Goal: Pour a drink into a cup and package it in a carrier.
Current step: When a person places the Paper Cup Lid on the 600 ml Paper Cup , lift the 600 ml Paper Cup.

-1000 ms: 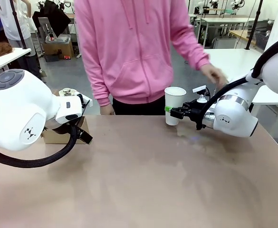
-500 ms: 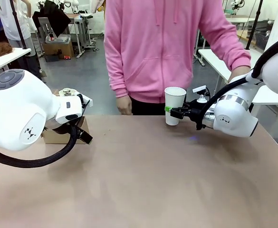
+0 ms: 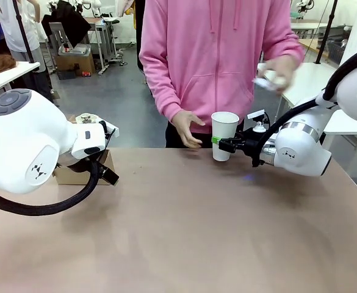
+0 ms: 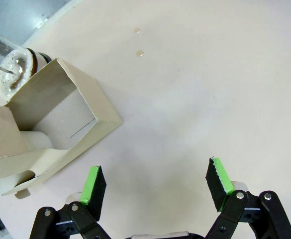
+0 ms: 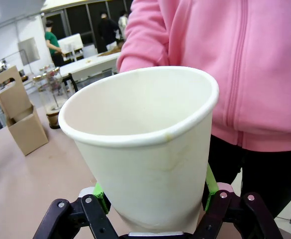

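One white paper cup, one brown cardboard carrier, two grippers.
The tall, tapered, smooth white paper cup (image 3: 224,131), open-topped, is at the table's far side, pinched by the right gripper (image 3: 218,143). The left gripper (image 4: 157,181), jaws spread, hovers near the boxy brown cardboard carrier (image 4: 93,97), just beside one clear glass pitcher (image 4: 8,64).

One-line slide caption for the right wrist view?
The right gripper shut on the lidless white cup, in front of a person in a pink hoodie; the cardboard carrier stands farther off.
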Tool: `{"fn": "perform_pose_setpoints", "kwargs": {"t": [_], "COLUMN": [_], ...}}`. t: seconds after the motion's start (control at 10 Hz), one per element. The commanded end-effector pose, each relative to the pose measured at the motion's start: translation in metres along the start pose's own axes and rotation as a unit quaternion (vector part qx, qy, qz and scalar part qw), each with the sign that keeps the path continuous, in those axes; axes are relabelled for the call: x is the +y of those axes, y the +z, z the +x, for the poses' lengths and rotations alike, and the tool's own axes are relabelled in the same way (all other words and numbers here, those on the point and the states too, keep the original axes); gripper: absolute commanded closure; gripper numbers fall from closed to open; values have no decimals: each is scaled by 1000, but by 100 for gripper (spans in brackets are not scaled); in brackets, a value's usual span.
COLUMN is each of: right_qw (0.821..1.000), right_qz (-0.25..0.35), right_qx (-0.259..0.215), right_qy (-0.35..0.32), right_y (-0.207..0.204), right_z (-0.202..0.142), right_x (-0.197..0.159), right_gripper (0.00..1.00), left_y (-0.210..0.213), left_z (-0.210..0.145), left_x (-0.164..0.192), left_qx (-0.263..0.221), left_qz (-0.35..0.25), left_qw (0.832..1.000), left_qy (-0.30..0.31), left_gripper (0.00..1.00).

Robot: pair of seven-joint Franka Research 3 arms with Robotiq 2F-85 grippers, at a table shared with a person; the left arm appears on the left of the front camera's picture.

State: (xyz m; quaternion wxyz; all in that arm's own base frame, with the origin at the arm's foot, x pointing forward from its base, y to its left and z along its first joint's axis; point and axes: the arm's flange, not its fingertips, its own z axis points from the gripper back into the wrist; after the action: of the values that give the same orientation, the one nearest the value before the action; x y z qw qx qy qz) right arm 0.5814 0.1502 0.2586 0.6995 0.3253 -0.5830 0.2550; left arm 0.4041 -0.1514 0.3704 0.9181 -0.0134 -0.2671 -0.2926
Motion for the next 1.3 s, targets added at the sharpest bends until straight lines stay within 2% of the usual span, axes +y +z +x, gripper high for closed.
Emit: {"fn": "perform_pose_setpoints", "kwargs": {"t": [0.0,1.2], "right_qw": [1000,1000], "right_qz": [0,0], "right_qx": [-3,-3], "right_qy": [0,0], "right_y": [-2,-2], "right_z": [3,3], "right_x": [1,1], "right_gripper": [19,19], "left_y": [0,0], "left_z": [0,0], "left_x": [0,0], "left_qx": [-1,-1], "left_qz": [-1,-1], "left_qw": [1000,1000], "left_qy": [0,0], "left_gripper": [0,0]}}
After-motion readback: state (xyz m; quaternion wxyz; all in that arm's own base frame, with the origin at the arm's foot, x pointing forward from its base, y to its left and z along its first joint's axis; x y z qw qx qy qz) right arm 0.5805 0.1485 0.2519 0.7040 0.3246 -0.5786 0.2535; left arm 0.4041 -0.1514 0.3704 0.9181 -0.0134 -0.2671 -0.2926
